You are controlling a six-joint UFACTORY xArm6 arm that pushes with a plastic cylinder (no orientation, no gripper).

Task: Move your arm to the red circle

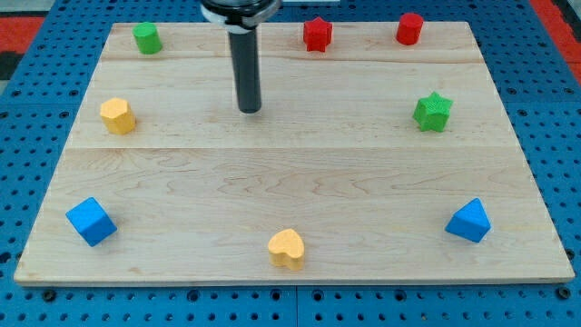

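The biggest thing we see is the blue metal base with rows of little holes [36, 54], and on it lies the big pale wooden board [300, 182]. Next in size is our dark straight rod [246, 64], which comes down from the view's top. We have no hand that opens or shuts, just this rod. Its lower end, my tip [250, 110], sits on bare wood and touches no block.

Now the small blocks, all placed from my tip. The blue cube [91, 222] is far off toward the view's bottom left. The blue block with slanted sides [468, 221] is far toward the bottom right. The yellow heart block [287, 248] is well below my tip and a bit to the view's right, near the board's front edge. The green star block [433, 111] is about level with my tip, well apart on the view's right. The yellow block with flat sides [117, 115] is about level too, well apart on the view's left. The red star block [317, 34] is the nearest one, up and to the view's right. The green round block [146, 38] is up and to the view's left.

The red circle block [409, 28] is the one we want. It is farther to the view's right than the red star, up near the board's top edge, well apart from my tip.
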